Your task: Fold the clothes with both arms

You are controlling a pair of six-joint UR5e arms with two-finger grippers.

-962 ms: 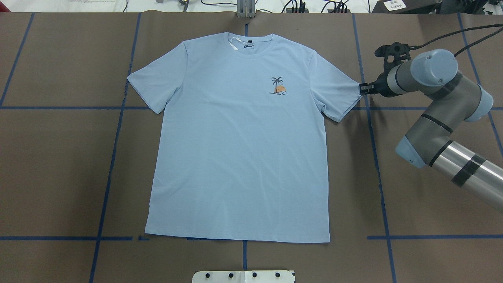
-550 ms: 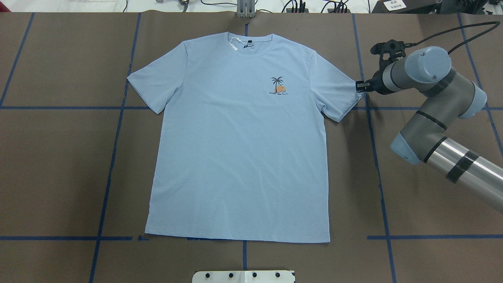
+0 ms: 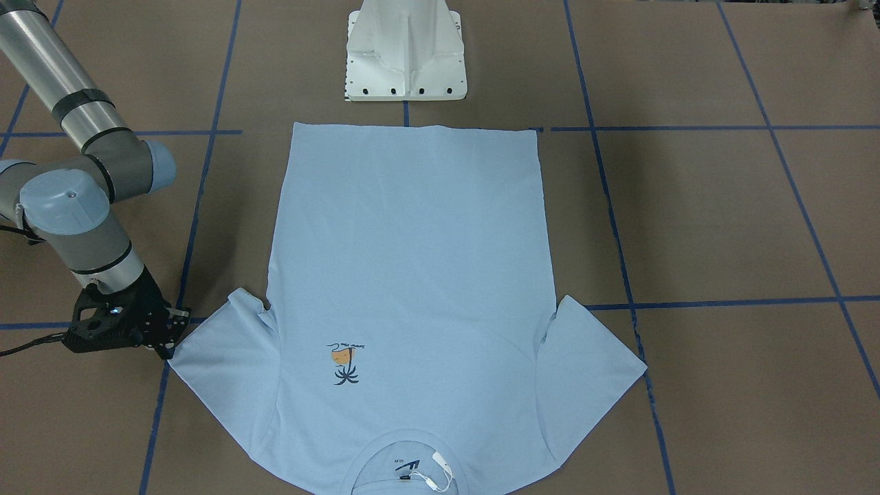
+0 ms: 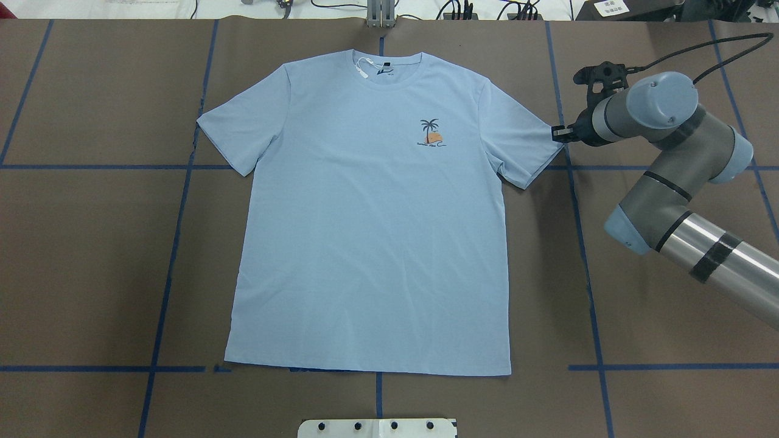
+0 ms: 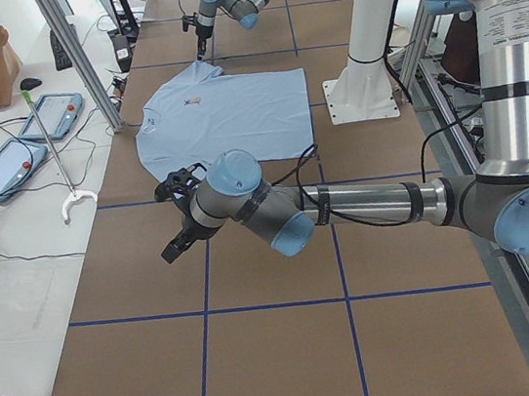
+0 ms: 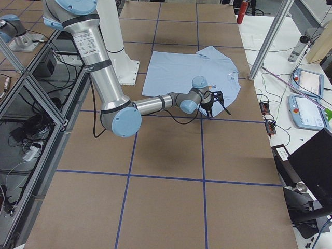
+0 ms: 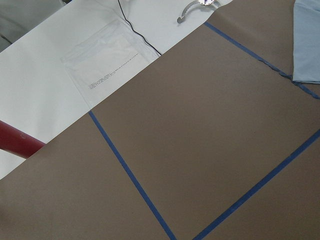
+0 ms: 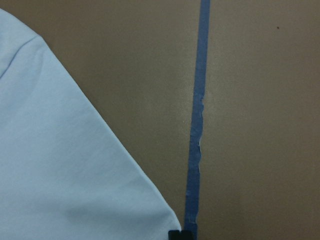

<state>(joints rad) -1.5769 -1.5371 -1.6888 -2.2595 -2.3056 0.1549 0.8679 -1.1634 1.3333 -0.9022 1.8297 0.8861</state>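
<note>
Both claws show, neither state readable. L gripper [image 5: 176,240] hovers over bare brown table [image 4: 91,255], well left of the shirt; seen from the side only, so can't tell if spread or pressed together. Light blue T-shirt [image 4: 371,231] lies flat mid-table, print up, collar at far side. R gripper [image 4: 555,132] sits low at right sleeve [image 4: 520,143] corner, tip at fabric edge, just beside blue tape line [image 8: 200,100]; can't tell if pinching

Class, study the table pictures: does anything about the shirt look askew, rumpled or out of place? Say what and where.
Little stands out. The T-shirt lies flat, print up, sleeves spread. Only the sleeve beside the right claw has its underarm corner curled over, and the white tag lies loose at the collar.
</note>
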